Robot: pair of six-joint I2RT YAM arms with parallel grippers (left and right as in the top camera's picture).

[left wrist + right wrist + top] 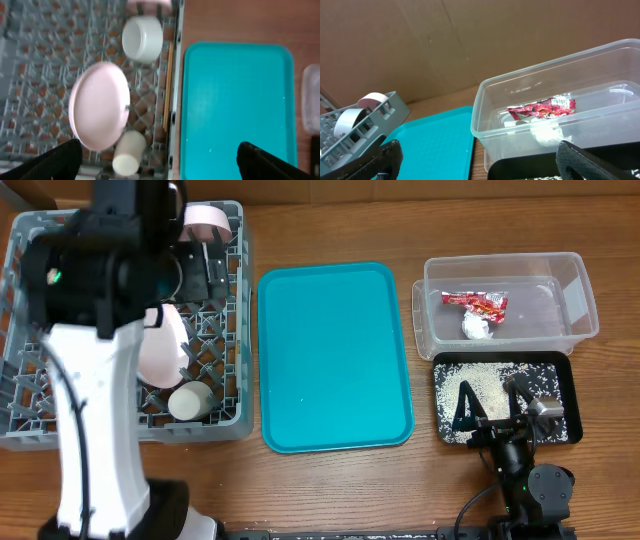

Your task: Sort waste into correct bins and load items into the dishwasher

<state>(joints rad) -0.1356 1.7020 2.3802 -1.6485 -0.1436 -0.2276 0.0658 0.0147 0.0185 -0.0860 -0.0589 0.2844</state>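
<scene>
Large square grey lattice plastic dish rack is largely covered overhead by white-and-black left arm; pale pink round plate is half hidden. Flat black rectangular tray is cut by right wrist's bottom edge. Blurred pale pink round item is cropped at top, not identifiable.

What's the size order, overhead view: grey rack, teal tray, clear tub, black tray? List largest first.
1. Square grey plastic dish rack
2. Teal rectangular serving tray
3. Clear rectangular plastic tub and flat black rectangular tray: alike; tub's rim is nearer the camera, so unranked.
</scene>
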